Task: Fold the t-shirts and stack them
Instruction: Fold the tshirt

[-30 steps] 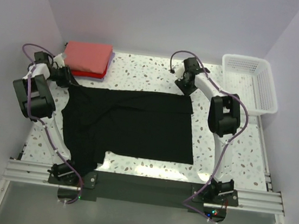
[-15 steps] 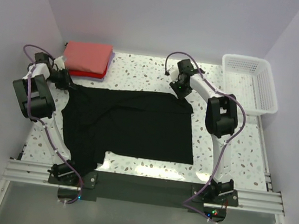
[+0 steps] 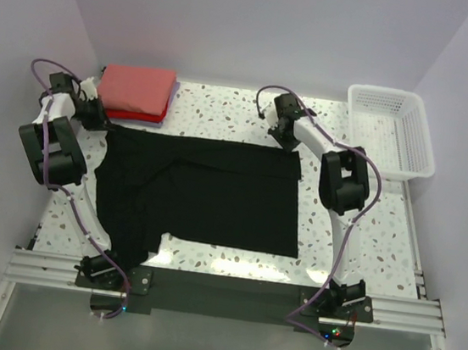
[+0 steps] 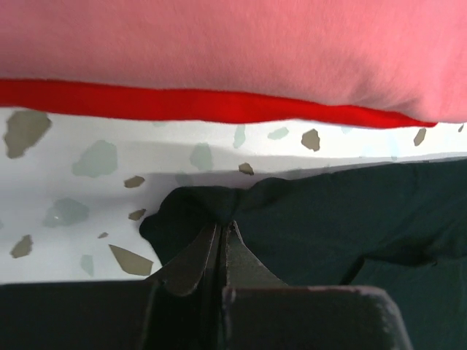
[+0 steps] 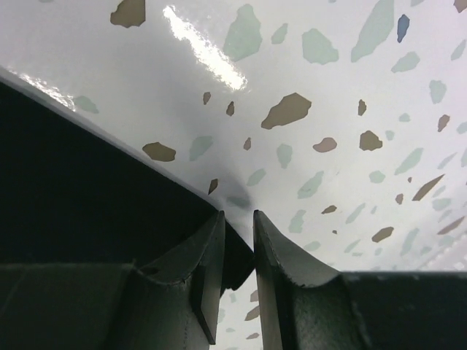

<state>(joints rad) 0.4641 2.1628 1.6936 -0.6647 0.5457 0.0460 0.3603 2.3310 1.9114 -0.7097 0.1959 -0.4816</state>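
Observation:
A black t-shirt [image 3: 206,193] lies spread flat in the middle of the table. My left gripper [image 3: 96,115] is low at its far left corner. In the left wrist view that gripper [image 4: 222,224] is shut on a bunched bit of the black t-shirt [image 4: 350,219]. My right gripper [image 3: 288,141] is at the far right corner. In the right wrist view the right gripper [image 5: 238,217] stands narrowly open, with the tip of the black t-shirt [image 5: 87,182] lying between its fingers. A folded stack of coral-red t-shirts [image 3: 137,91] sits at the far left, close behind the left gripper.
A white lattice basket [image 3: 391,130] stands at the far right corner. The side walls are close to both arms. In the left wrist view the coral-red stack [image 4: 233,44] lies just beyond the strip of speckled table [image 4: 87,160].
The left gripper shut on the shirt's far left corner. The right gripper stayed at the far right corner and narrowed. The shirt's far edge now lies straighter.

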